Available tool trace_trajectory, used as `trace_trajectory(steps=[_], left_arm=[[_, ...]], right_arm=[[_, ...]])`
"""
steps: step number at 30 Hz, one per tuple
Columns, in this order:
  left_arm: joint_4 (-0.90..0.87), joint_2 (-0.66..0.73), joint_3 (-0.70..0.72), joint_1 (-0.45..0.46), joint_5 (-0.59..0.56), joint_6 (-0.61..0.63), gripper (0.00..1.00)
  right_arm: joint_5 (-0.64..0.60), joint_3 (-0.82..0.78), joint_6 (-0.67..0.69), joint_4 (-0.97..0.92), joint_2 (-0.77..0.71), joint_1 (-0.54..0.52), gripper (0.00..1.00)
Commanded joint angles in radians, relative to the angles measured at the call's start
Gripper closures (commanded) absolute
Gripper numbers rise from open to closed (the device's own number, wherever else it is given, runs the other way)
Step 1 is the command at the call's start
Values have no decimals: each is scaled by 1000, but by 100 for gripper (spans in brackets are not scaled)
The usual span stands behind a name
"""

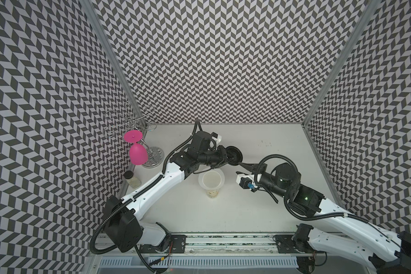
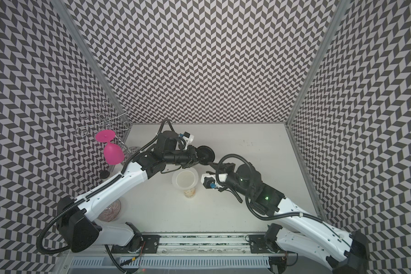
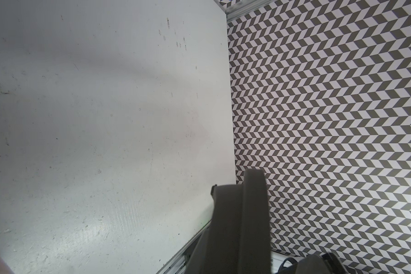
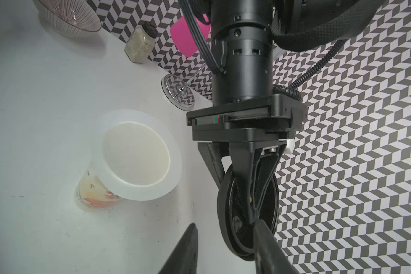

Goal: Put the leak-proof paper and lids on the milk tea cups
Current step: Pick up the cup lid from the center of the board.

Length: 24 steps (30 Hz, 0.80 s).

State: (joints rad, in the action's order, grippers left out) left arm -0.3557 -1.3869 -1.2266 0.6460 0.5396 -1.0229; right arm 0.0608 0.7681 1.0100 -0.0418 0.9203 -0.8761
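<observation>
Leak-proof paper (image 1: 200, 184) lies on the cup (image 1: 211, 192), jar (image 1: 133, 181) far left

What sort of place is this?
Probably a robot test cell: chevron-patterned walls box in a white tabletop, left arm and right arm mount on a front rail, paper cup and pink goblet as props.

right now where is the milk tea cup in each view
Both top views: the milk tea cup stands near the middle of the table.
Left wrist: not in it.
Right wrist: in it, upright, beside the black lid.
Shared landmark: the pink goblet, in every view that shows the cup.
</observation>
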Motion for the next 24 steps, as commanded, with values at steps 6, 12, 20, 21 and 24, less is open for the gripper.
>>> trace_trajectory(steps=[6,12,20,21,24], left_arm=[[-95,14,-47,-3,-26,72,77],[-199,2,-92,-5,-59,165,77],[-220,13,-98,-3,-66,187,77],[-224,15,-98,-3,-66,190,77],[-230,18,-96,-3,-64,194,77]], right_arm=[[13,28,60,57,45,-6,71],[62,126,-5,-114,86,-7,77],[85,199,-39,-222,138,-2,78],[85,205,-42,-225,144,0,79],[101,232,-46,-266,163,5,80]])
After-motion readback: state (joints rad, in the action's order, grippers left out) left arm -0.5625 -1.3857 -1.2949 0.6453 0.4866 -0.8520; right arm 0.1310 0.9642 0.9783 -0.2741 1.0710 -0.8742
